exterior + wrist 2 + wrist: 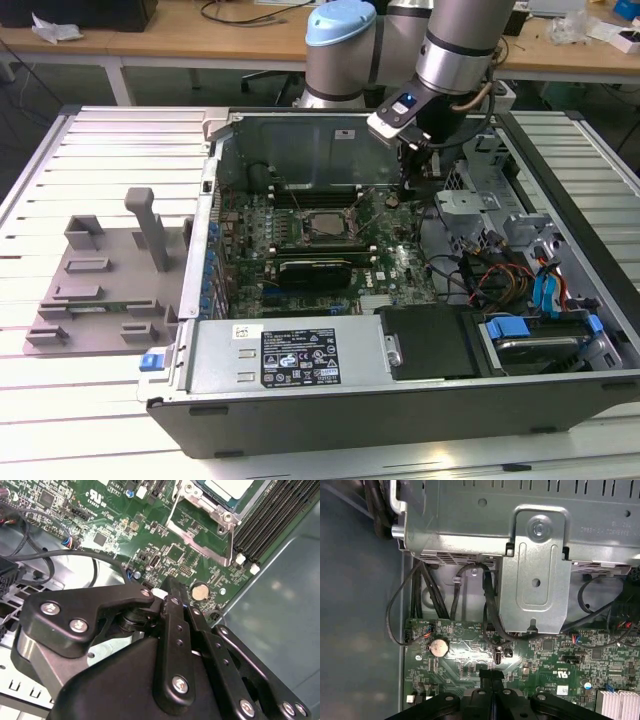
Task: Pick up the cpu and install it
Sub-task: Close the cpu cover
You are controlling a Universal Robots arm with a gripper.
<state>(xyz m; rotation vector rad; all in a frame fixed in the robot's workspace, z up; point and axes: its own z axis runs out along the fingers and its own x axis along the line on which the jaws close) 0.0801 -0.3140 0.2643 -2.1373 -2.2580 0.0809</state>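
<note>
The cpu [231,487] shows a pale, silvery square top plate. It lies flat in the socket [200,527], with the metal frame around it, on the board [460,655] inside the open case [300,150]. The hand [491,674] hangs low over the board near the coin cell [439,646], off the socket toward the exterior view's right. Its fingers are pressed together with nothing between them. On the desk [100,130], beside the case at the exterior view's left, sits the grey tray [100,290] with its blocks.
</note>
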